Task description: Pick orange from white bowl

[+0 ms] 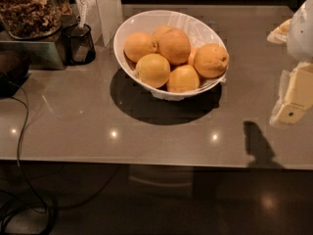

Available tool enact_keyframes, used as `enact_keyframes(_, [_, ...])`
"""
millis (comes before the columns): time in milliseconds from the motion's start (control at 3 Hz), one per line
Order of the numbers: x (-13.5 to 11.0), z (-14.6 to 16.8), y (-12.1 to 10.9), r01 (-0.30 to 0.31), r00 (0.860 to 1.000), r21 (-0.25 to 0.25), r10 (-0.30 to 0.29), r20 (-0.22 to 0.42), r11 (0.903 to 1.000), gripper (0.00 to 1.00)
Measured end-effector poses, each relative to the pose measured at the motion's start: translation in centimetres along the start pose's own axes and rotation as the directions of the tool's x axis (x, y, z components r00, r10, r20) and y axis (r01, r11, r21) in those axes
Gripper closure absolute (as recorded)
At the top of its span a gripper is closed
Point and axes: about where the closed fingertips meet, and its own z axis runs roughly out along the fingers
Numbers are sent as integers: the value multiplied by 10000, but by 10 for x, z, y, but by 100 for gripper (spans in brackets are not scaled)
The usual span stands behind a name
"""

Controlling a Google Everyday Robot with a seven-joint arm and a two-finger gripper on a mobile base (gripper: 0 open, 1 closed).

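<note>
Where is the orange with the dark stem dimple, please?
In the camera view the orange lies at the right end of the white bowl, beside the largest orange; the gripper hangs further right.

Right of the white bowl (193, 27), the gripper (295, 96) is a blocky cream-yellow piece with a small dark round mark near its lower end, under a smooth rounded white casing (302, 31).
</note>
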Motion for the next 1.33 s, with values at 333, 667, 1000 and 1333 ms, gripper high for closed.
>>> enact_keyframes(333, [0,0,0,0,10000,0,0,0,10000,0])
enact_keyframes(667, [-10,6,-11,181,9993,-93,-178,325,9998,0])
enact_keyframes(1000, [-36,37,-31,463,9969,-716,-415,668,9964,0])
enact_keyframes(1333, [-37,39,-32,468,9967,-678,-422,689,9966,0])
